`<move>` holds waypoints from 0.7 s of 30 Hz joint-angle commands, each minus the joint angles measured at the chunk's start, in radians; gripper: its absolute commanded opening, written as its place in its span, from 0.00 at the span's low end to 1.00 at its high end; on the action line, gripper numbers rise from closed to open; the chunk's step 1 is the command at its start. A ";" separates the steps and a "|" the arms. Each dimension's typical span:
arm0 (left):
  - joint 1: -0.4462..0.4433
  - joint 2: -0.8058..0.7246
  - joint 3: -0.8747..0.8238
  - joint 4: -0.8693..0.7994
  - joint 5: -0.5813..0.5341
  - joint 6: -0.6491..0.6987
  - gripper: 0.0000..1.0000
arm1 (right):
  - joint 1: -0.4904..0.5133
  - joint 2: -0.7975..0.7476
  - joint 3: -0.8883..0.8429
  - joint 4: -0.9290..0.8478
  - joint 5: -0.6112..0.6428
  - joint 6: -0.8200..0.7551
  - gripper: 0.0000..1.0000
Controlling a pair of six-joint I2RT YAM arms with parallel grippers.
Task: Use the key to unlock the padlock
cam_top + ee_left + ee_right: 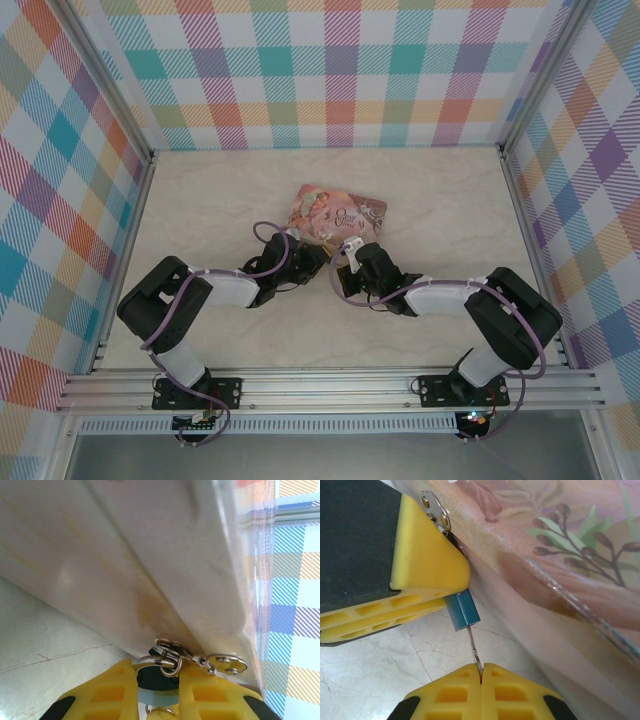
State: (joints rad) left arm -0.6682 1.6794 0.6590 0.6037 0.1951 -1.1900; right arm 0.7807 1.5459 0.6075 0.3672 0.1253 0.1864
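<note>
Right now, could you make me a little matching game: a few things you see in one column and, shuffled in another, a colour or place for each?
Things:
1. padlock
2. key
3. box
4. table

Descriptions:
A. pink, printed with pictures
B. pale and marbled
C. thin metal sliver pinched in the right pincer
D. teal, held by the left pincer

Pairs: 1-D, 2-C, 3-A, 4-B

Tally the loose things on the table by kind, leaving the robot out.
Picture-printed box: 1
Teal padlock: 1
Key: 1
Total: 3
</note>
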 commanded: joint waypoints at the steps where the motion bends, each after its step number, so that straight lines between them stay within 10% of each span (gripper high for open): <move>1: -0.027 -0.042 -0.002 0.013 0.067 -0.029 0.06 | -0.008 -0.004 0.014 0.151 0.026 -0.050 0.05; 21: -0.027 -0.069 0.017 -0.021 0.095 -0.051 0.04 | -0.046 0.012 -0.017 0.297 -0.050 -0.155 0.05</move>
State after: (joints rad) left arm -0.6659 1.6474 0.6590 0.5922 0.1699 -1.2140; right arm 0.7517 1.5589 0.5858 0.4740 0.1055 0.0498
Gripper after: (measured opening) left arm 0.171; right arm 0.057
